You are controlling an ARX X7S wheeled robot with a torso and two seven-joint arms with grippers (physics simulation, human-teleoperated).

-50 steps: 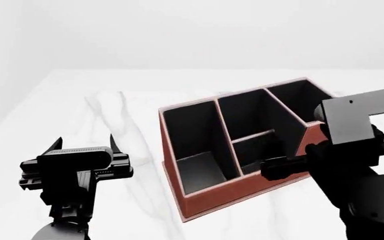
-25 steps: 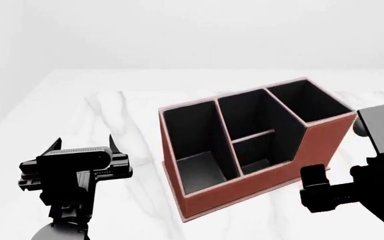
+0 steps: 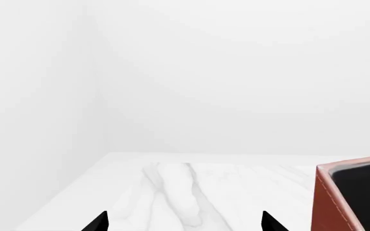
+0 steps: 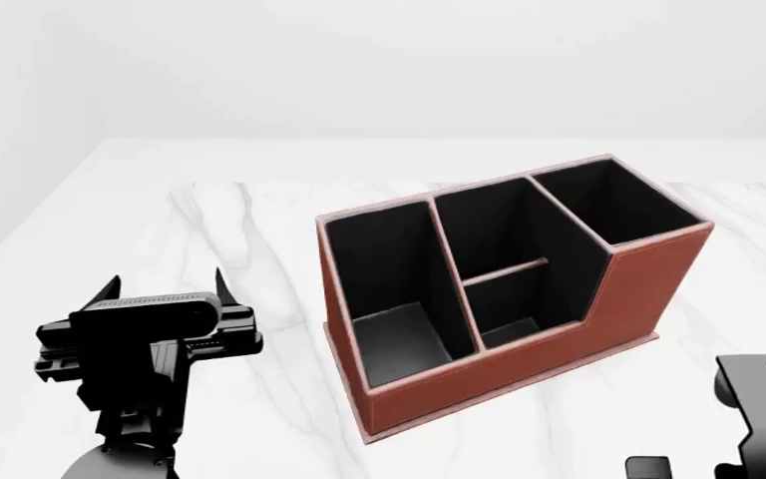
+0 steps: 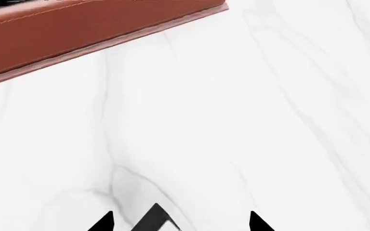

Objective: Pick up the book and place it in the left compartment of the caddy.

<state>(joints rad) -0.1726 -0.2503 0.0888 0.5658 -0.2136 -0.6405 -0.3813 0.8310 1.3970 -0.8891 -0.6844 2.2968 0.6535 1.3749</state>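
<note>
White marble table (image 4: pixel 157 259) below everything. Caddy (image 4: pixel 649 289) standing upright mid-table, angled; left compartment (image 4: pixel 386 289) long, black-lined, nothing visible inside. Left hand (image 4: pixel 164 299) hovering beside caddy, fingers spread wide, holding nothing. Right hand (image 5: pixel 179 222) low over table, fingertips apart around a dark object, holding nothing. Book likely the dark corner visible between right fingertips.

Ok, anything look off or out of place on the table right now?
Nothing spilled or damaged. The caddy stands upright, though turned at an angle to the table edges. The odd part: only a dark corner of what is likely the book shows, while the left gripper and right gripper are both open.
</note>
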